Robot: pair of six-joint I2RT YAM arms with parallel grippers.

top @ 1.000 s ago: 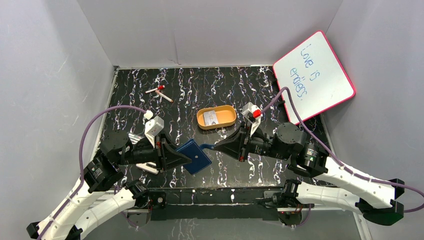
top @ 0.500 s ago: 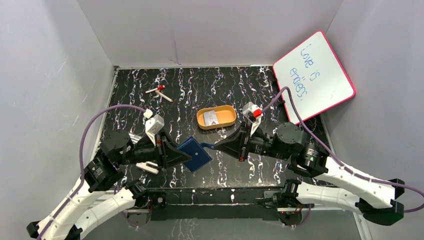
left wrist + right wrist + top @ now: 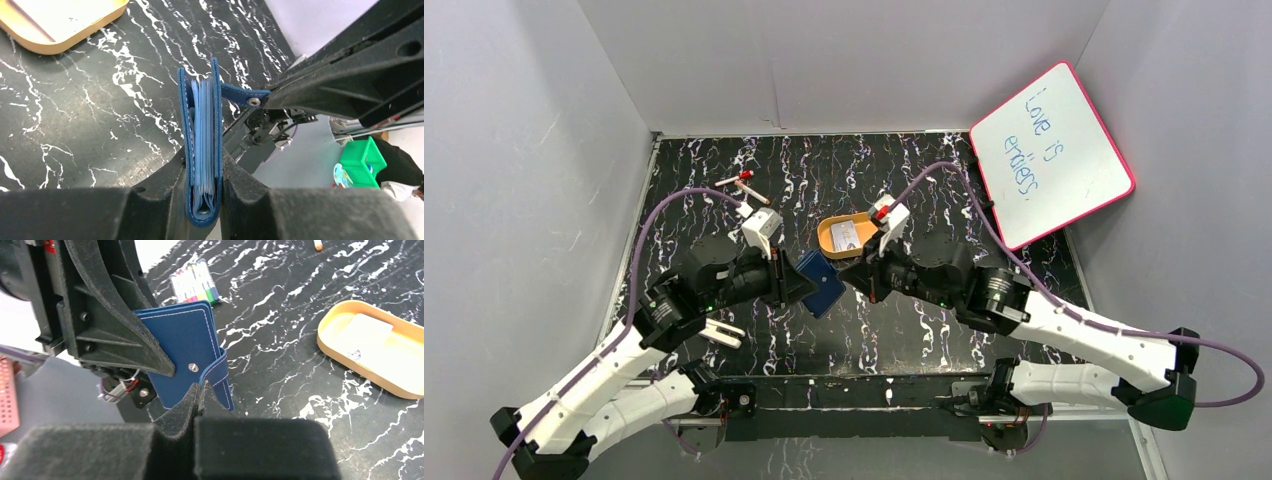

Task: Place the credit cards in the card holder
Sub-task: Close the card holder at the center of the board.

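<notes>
Step in hand, by the look of it: opening the card holder [image 3: 821,283]; no card loaded yet. Hangs off the table [image 3: 924,180], it seems, just near-left of the orange tray [image 3: 856,234], on the arm-base side.

Held edge-on in left gripper [image 3: 202,195], jaws narrow, pinching both covers at the fold end. Shows pale-blue pockets btwn the covers. Covers approx parallel, so barely open.

Pinched in right gripper [image 3: 197,395], jaws closed down to nothing, just in front of the tray's near rim: the snap tab [image 3: 217,372], off its stud and stretched away from the cover.

Inside the tray, lying flat: credit cards [image 3: 849,234], a pale stack. Can't tell how many. Touched by neither gripper.

Next, as a judgement:
- Calls for pulling the tab further so the front cover swings away.
- Clamps both covers at present, so prob. needs a regrip onto the back cover only, or laying the holder flat beside the tray.
- Then let go of the tab and reach into the tray w/ right gripper for one card.
- Thin and flat vs the tray floor, so likely needs sliding up the tray wall to get an edge.
- Then line up card edge w/ a pocket slot and slide in.

Risk: twisting the holder in the left grip if tugged too hard on the tab.
</notes>
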